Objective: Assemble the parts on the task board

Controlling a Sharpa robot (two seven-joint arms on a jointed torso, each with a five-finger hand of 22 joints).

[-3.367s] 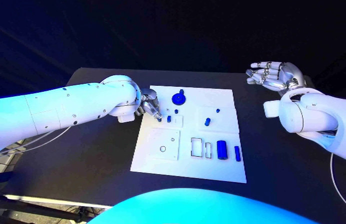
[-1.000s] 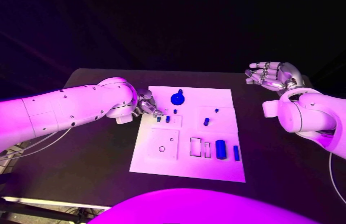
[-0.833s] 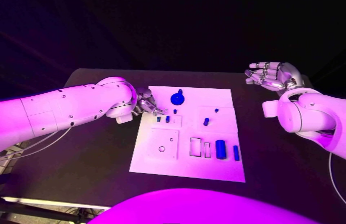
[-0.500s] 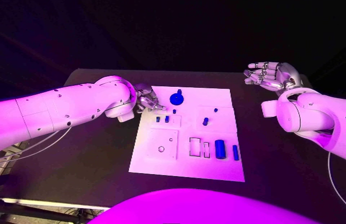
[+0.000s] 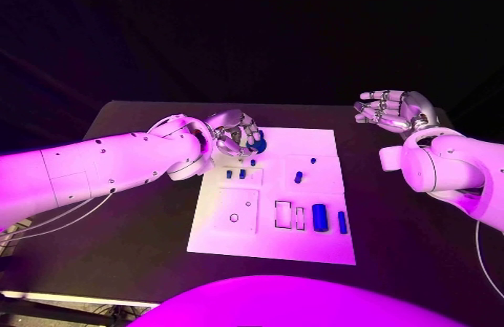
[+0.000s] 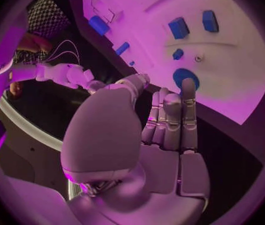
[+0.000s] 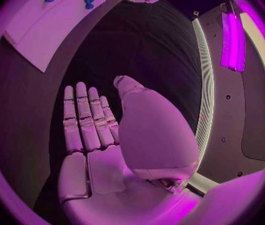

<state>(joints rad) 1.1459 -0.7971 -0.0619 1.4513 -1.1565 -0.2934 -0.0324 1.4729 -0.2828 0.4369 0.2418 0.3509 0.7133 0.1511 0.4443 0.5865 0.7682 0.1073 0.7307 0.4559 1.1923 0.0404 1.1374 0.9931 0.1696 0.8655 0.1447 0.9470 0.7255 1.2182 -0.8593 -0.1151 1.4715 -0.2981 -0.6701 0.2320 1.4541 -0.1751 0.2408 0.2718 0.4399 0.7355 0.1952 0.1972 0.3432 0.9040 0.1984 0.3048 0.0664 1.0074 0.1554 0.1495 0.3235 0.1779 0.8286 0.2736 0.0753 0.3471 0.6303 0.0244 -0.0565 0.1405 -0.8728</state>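
Left robot hand (image 5: 237, 133) over round blue part (image 6: 185, 78), upper centre of frame.
Both hands open, holding nothing; right robot hand (image 5: 391, 110) idled upper right. Best lower fingers straight around part on task board (image 5: 275, 229).

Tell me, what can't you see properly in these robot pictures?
- Round blue part: in the head view the left hand hides half; touching or not is unclear.
- Small ring on the task board: too tiny to identify.
- Right hand: the table beneath is hidden.
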